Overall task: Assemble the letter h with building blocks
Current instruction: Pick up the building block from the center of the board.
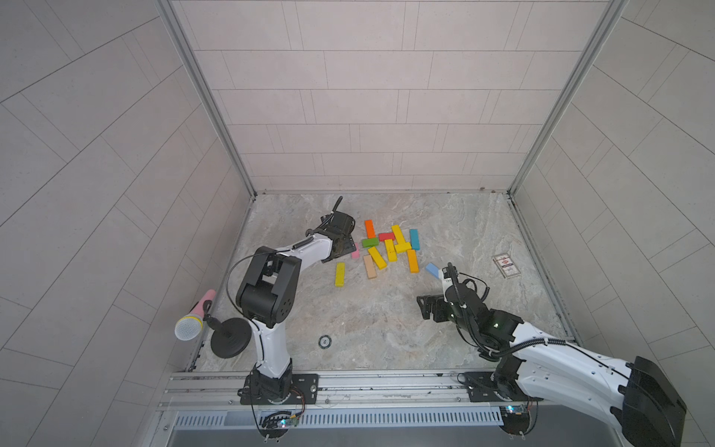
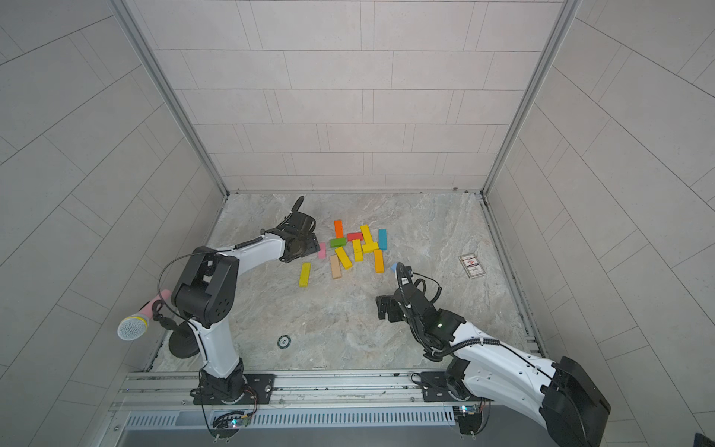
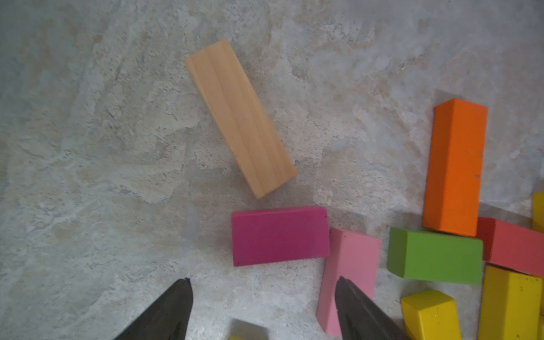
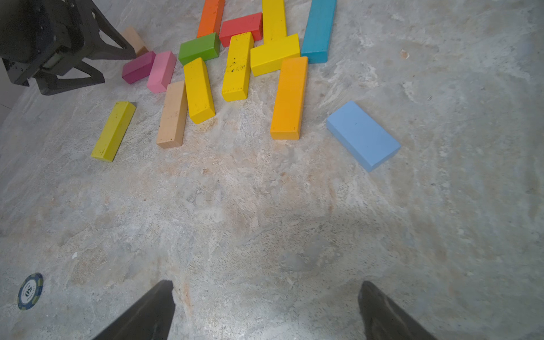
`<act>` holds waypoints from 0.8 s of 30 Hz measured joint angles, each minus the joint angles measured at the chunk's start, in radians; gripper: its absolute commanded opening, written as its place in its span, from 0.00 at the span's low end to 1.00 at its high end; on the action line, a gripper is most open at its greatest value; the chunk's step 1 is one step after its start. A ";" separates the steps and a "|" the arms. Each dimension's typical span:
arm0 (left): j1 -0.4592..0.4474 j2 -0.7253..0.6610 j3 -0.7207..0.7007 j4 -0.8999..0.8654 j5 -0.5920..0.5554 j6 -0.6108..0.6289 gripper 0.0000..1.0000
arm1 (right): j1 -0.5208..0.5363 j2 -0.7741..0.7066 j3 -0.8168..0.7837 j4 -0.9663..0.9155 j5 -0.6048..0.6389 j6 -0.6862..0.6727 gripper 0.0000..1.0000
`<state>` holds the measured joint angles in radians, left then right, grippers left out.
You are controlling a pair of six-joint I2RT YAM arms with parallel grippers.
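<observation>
The blocks [image 1: 390, 247] lie flat in a loose cluster at the far middle of the surface [image 1: 387, 329] and form no letter.

The left fingers [image 3: 176, 309] are spread with nothing between them, low over the cluster's left edge. In the left wrist view a magenta block [image 3: 279, 235] lies just ahead of the gap. A pink block [image 3: 350, 259] lies just beside its end. One finger overlaps the pink block, but I cannot tell whether it touches. A plain wood block [image 3: 240, 117] lies tilted beyond the magenta one, a little apart. Green [image 3: 435, 256], orange [image 3: 454, 167] and red [image 3: 515, 244] blocks crowd together past the pink one.

The right fingers [image 4: 156, 309] are wide apart and empty, over bare surface nearer the robot and well apart from the cluster. A light blue block [image 4: 363, 135] lies alone at the cluster's near right, near a long amber block [image 4: 290, 97]. A lime block [image 4: 113, 131] lies alone at the near left.

A card [image 1: 507, 266] lies far to the right, and a chip [image 1: 324, 341] lies near the front.
</observation>
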<state>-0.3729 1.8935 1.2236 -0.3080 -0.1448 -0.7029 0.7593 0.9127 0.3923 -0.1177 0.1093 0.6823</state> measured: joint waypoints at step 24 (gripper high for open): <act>-0.035 0.046 -0.007 0.035 -0.023 0.008 0.83 | 0.000 0.030 0.000 0.010 0.000 0.000 1.00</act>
<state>-0.4084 1.9396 1.2167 -0.2733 -0.1673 -0.6952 0.7593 0.9424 0.3923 -0.1074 0.1093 0.6819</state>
